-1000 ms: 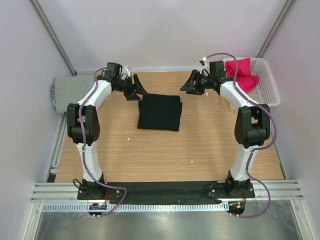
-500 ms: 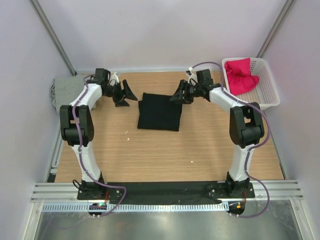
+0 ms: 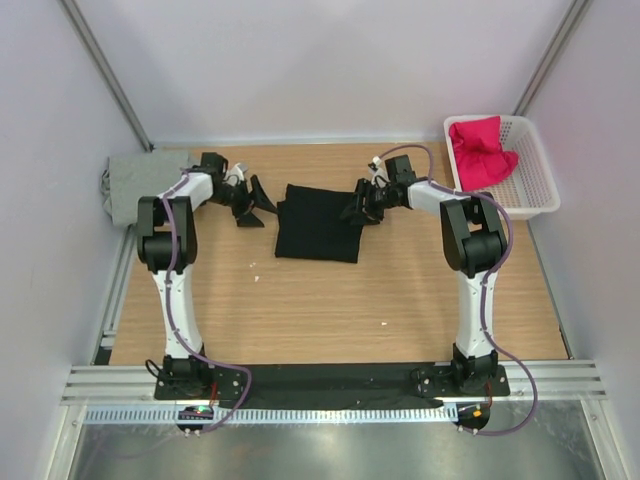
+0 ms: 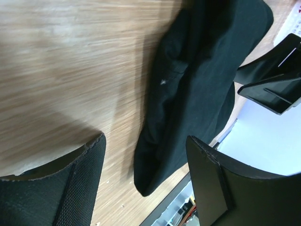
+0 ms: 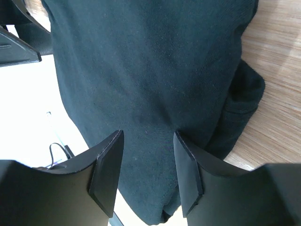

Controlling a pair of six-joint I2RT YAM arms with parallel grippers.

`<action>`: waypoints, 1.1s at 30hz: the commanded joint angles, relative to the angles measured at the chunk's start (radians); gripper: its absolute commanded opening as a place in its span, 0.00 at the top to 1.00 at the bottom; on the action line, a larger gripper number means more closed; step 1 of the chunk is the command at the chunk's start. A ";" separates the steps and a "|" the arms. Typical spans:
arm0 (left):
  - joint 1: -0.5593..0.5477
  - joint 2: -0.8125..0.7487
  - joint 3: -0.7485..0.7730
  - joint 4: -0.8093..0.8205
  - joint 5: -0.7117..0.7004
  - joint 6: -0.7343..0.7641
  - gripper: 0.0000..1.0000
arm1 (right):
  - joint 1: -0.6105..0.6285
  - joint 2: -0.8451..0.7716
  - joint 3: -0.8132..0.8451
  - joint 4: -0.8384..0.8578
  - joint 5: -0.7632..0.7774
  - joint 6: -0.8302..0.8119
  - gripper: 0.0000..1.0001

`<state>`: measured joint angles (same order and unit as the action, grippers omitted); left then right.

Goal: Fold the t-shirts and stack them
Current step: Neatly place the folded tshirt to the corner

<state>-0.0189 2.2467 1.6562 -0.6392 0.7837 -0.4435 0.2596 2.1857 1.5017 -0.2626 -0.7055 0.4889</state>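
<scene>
T-shirt (image 3: 320,226) between left hand (image 3: 258,200), right hand (image 3: 357,209)

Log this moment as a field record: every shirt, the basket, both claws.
black t-shirt: folded into a rectangle, flat on the wooden table, far centre
magenta-red shirt: crumpled inside the white mesh basket, far right
grey shirt: lying flat at the far-left corner
left claw: open, empty, beside the black t-shirt's left edge
right claw: open, empty, over the black t-shirt's right edge
stack: not yet begun, shirts lie in three separate places
</scene>
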 commanded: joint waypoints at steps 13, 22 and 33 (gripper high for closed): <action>-0.064 0.068 0.007 0.070 0.069 -0.029 0.32 | 0.003 0.006 -0.003 0.008 0.034 -0.013 0.46; -0.125 0.126 0.053 0.095 0.075 -0.043 0.49 | 0.003 -0.018 -0.029 0.005 0.037 -0.035 0.46; -0.122 0.005 0.040 0.079 0.092 -0.015 1.00 | -0.014 -0.195 0.026 -0.070 0.142 -0.194 0.44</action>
<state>-0.1436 2.3508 1.6966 -0.5411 0.8959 -0.5056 0.2592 2.1460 1.4864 -0.2855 -0.6628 0.4053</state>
